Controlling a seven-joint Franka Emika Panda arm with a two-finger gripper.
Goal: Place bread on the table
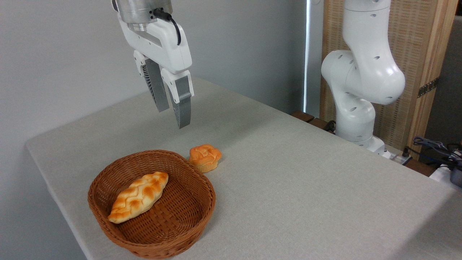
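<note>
A: How many baked items appear, and of which kinds?
B: Two. One small round bread (205, 157) with a knotted top, and one long braided loaf (138, 196).

A: How many containers?
B: One wicker basket (108, 220).

A: How many supporting surfaces?
B: One table (306, 187), cloth-covered.

A: How many robot arms and end tools?
B: One white arm (362, 77), bearing one gripper (172, 116) with two grey fingers (183, 108).

A: And at the right edge?
B: A cluster of cables (431, 146); their number cannot be told.

Robot lab, white arm (361, 83) beside clothed table (288, 173), loose cables (433, 146)
</note>
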